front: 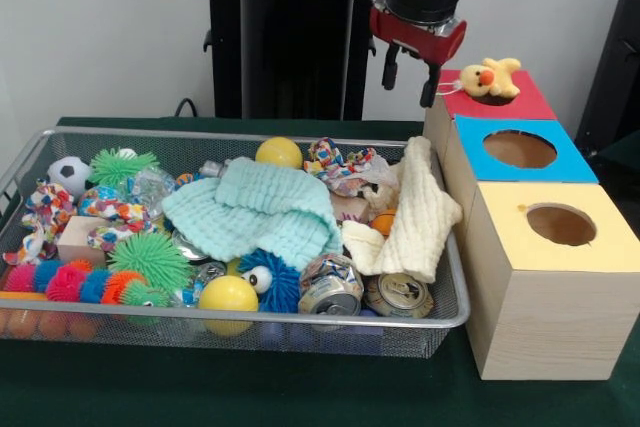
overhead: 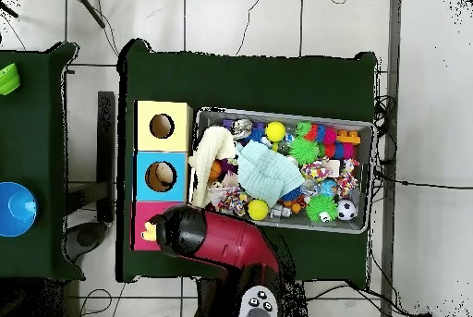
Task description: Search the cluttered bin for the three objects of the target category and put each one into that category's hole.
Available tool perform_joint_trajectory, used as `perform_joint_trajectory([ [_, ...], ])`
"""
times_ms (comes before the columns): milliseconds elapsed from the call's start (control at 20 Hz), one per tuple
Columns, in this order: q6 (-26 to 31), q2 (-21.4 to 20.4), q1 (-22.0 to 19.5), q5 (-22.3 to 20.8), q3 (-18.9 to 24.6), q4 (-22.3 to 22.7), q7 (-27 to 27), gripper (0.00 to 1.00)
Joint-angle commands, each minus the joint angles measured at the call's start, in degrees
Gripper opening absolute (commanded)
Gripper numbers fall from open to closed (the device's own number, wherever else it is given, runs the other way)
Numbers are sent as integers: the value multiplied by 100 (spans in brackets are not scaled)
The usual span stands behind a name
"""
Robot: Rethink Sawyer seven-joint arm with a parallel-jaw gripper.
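On the green bench (front: 300, 387) sits a wire mesh bin (front: 240, 332) heaped with clutter, and just beside it a row of three wooden boxes, each with a round hole in its coloured top: red box (front: 520, 105) farthest from the camera, blue box (front: 520, 152) in the middle, yellow box (front: 560, 232) nearest. Beside the red box hangs the robot's hand (front: 412, 75); its fingers point down, parted and holding nothing. A small yellow plush duck (front: 490, 77) lies over the red hole, resting on the opening rather than down inside it, so I judge this item delivered but perhaps not fully dropped. How many went in already cannot be told; the overhead view shows something pale inside the blue hole, unidentifiable. Within the bin lie a mint green cloth (front: 255, 212), a cream knitted cloth (front: 418, 217), crushed cans (front: 330, 287), a blue furry toy with googly eyes (front: 268, 280), yellow balls (front: 228, 295) and spiky green balls (front: 148, 257). Any remaining plush toys must be dug out from these.
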Motion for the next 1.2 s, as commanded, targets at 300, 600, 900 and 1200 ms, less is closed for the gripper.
perform_joint_trajectory([
  [300,360,-1126,281,561,-192,625,1456,100],
  [600,372,-1110,873,638,-885,618,2221,100],
  [900,-653,-1111,737,1921,-428,1493,2703,100],
  [1200,-2544,-1114,40,2654,1034,2384,2794,100],
])
